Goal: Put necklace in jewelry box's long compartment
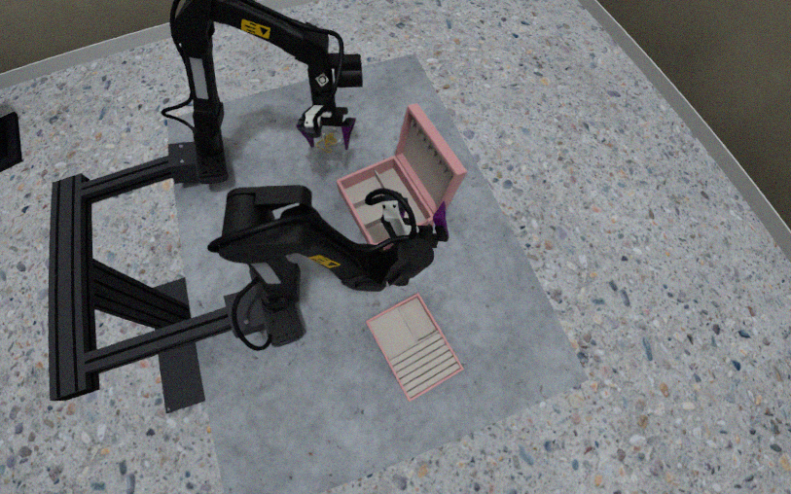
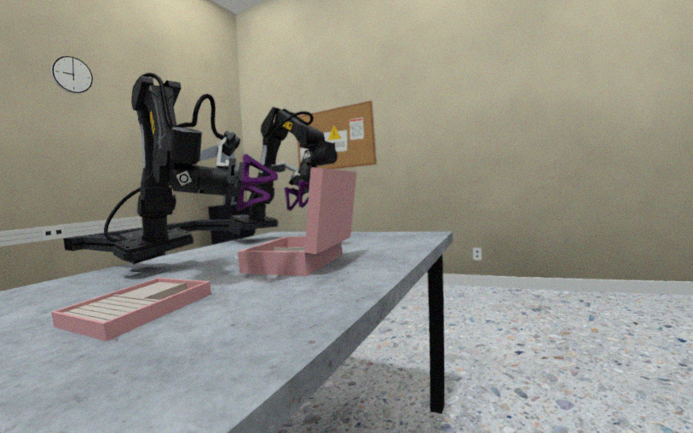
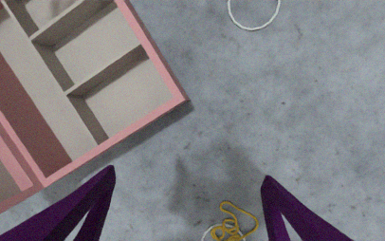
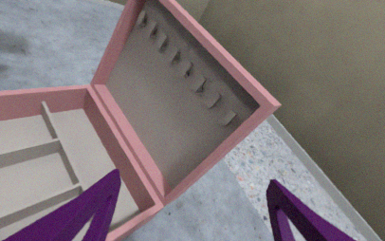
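Left wrist view: left claw (image 1: pixel 329 147) (image 2: pixel 295 206) (image 3: pixel 189 173), wide open, holding nothing; gold necklace (image 1: pixel 329 139) (image 3: pixel 235 227), tangled, on desk (image 1: pixel 478 368) (image 2: pixel 204 349) (image 3: pixel 311 119) (image 4: pixel 36 38), nearest its upper edge in top view; upper white bangle (image 3: pixel 253 29), apart. Right claw (image 1: pixel 422 214) (image 2: pixel 273 185) (image 4: pixel 194 176): wide open, empty. Right wrist view adds lid hooks (image 4: pixel 188 70)

We see matt, smooth pink plastic-like jewelry box (image 1: pixel 352 211) (image 2: pixel 272 262) (image 3: pixel 117 138) (image 4: pixel 121 138) w/ felt-like beige lining; desk (image 1: pixel 324 429) (image 2: pixel 230 366) (image 3: pixel 287 119) (image 4: pixel 50 52) = mottled, stone-like, matt; necklace (image 1: pixel 329 139) (image 3: pixel 235 223) yellow, metal-like; claws' fingers (image 1: pixel 347 133) (image 2: pixel 257 185) smooth purple plastic.
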